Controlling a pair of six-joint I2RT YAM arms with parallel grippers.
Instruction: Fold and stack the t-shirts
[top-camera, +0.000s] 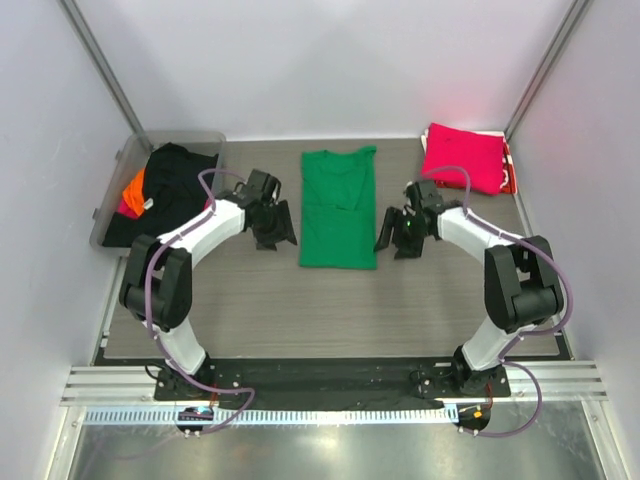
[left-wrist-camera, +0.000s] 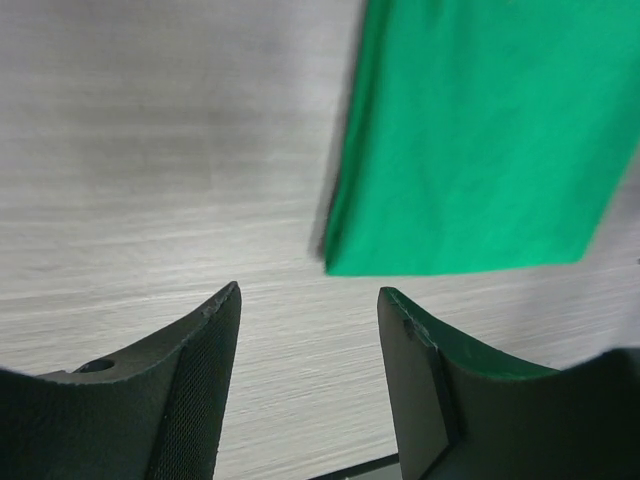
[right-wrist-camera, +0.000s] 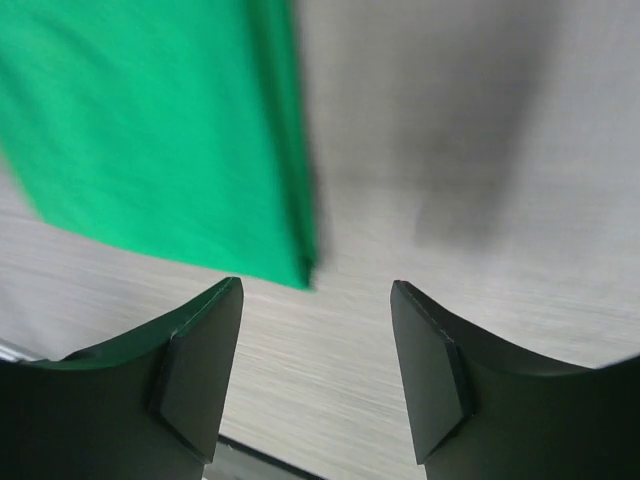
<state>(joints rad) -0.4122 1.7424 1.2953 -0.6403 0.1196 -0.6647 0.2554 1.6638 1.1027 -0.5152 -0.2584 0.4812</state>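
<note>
Here the left tool (left-wrist-camera: 310, 295) has its jaws apart and holds nothing. The right tool (right-wrist-camera: 318, 285) is the same, parted and empty. Both hang low over the table (top-camera: 420, 310).

Between the two tools lies the green t-shirt (top-camera: 339, 205), flat on the table. It is just to the right of the left tool and just to the left of the right tool, near each but touched by neither. It is folded to a long band with the sleeves turned in. Its long axis runs straight away from the arm bases, with the collar at the far end and the hem at the end nearer the tools.

I judge the cloth light, soft and limp, not fragile. It will probably sag and open if only one layer is taken, so each tool should pinch all layers at a hem corner on its own side.

Beyond the right tool, further right and back, a pink t-shirt (top-camera: 462, 158) lies folded. Far to the left of the left tool, a black t-shirt (top-camera: 175, 185) and an orange t-shirt (top-camera: 133, 192) sit in a clear tub (top-camera: 115, 190).
</note>
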